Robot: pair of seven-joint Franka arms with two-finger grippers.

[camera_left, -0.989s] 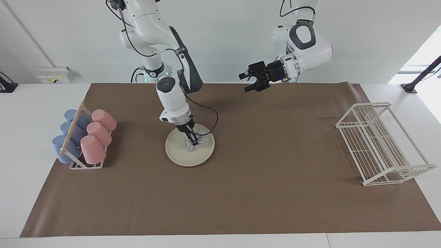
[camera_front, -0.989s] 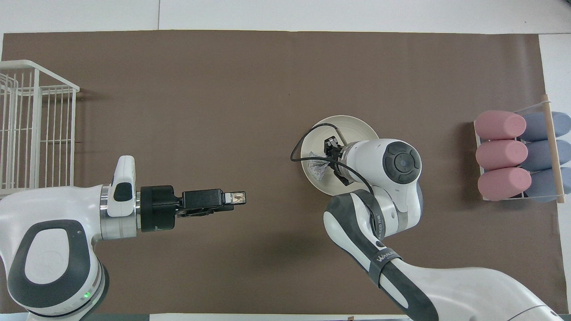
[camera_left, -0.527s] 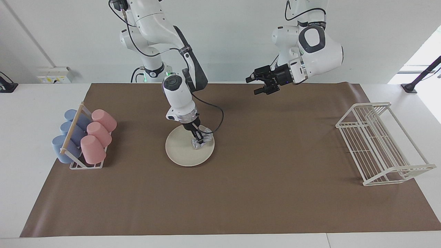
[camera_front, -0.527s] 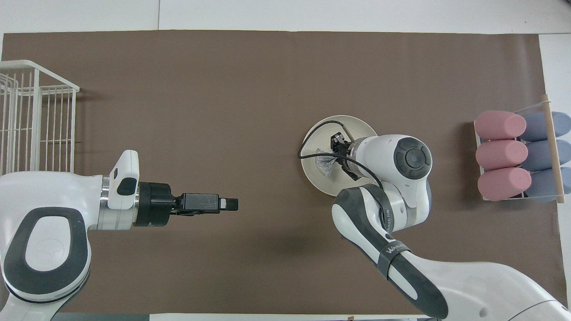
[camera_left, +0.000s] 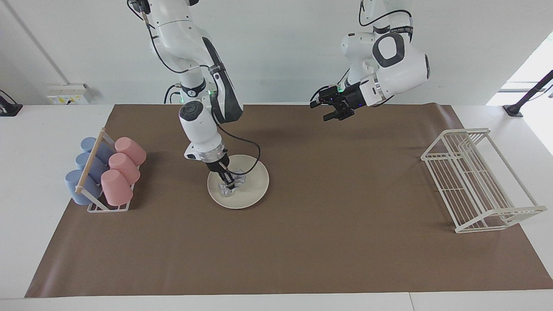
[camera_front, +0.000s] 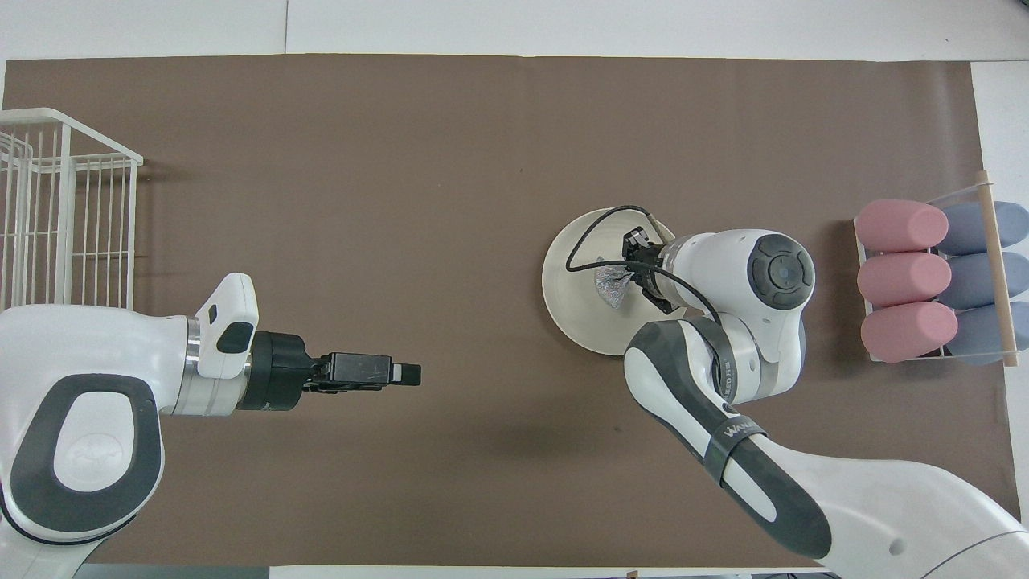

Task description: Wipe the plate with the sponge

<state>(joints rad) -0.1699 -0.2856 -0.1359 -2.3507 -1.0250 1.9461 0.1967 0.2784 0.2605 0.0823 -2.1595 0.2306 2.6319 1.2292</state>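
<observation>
Pressing the sponge point(camera_left: 229, 186) down onto the plate point(camera_left: 255, 190) with my right tool point(camera_left: 230, 186), which is clamped tight on that crinkly silvery pad. The sponge sits on the part of the plate toward the right arm's end of the bench point(camera_left: 26, 181), and the rest of the cream surface shows bare next to it. The plate itself lies flat on the brown mat point(camera_left: 302, 250), roughly mid-depth, with the cup rack point(camera_left: 97, 207) near it at the right arm's end, full of pink cups point(camera_left: 119, 172) and blue cups point(camera_left: 84, 172) lying on their sides. My left tool point(camera_left: 330, 110) just hangs in the air over the half of the mat closest to me, fingers spread apart and holding nothing. The white wire rack point(camera_left: 479, 181) stands at the left arm's end, well apart from the plate.
</observation>
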